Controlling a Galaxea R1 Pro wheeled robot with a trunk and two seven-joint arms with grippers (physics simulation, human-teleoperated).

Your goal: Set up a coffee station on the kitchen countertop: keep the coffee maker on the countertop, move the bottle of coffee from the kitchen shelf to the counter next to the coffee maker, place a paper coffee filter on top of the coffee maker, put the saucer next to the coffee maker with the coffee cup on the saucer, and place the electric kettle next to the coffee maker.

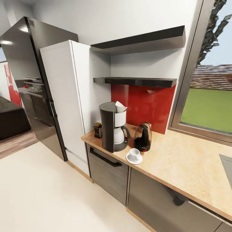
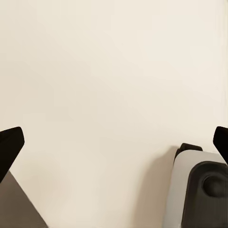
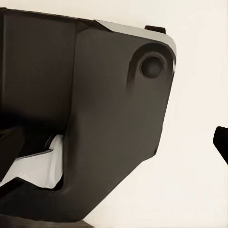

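- Standing tall at the left of the scene, the dark refrigerator (image 1: 32, 80) and the white cabinet (image 1: 69, 100) beside it close off the table's left end, so the station has been gathered at that corner.
- Running along the wall, the wooden table (image 1: 187, 164) carries every task item; two dark shelves (image 1: 138, 80) hang above it with nothing visible on them, which fits the bottle having been brought down.
- Sitting near the left end, the coffee maker (image 1: 112, 127) anchors the group, and everything else is placed close around it as the task asks.
- Resting just right of the maker, the electric kettle (image 1: 143, 137) stands upright near the red backsplash (image 1: 145, 106).
- Lying near the table's front edge, the saucer (image 1: 134, 158) holds the coffee cup (image 1: 134, 154), in front of the kettle and beside the maker.
- Poking out of the maker's top, the paper coffee filter (image 1: 120, 107) sits where it belongs.
- Tucked on the maker's left, toward the wall, the bottle of coffee (image 1: 97, 130) stands upright.
- Judging from this layout, the station looks complete.
- Showing over pale floor, the left gripper (image 2: 114, 142) has its fingers (image 2: 10, 142) wide apart and empty.
- Showing beside the robot's own dark body, the right gripper's one visible finger (image 3: 222, 142) leaves me unable to tell whether it is apart or together.
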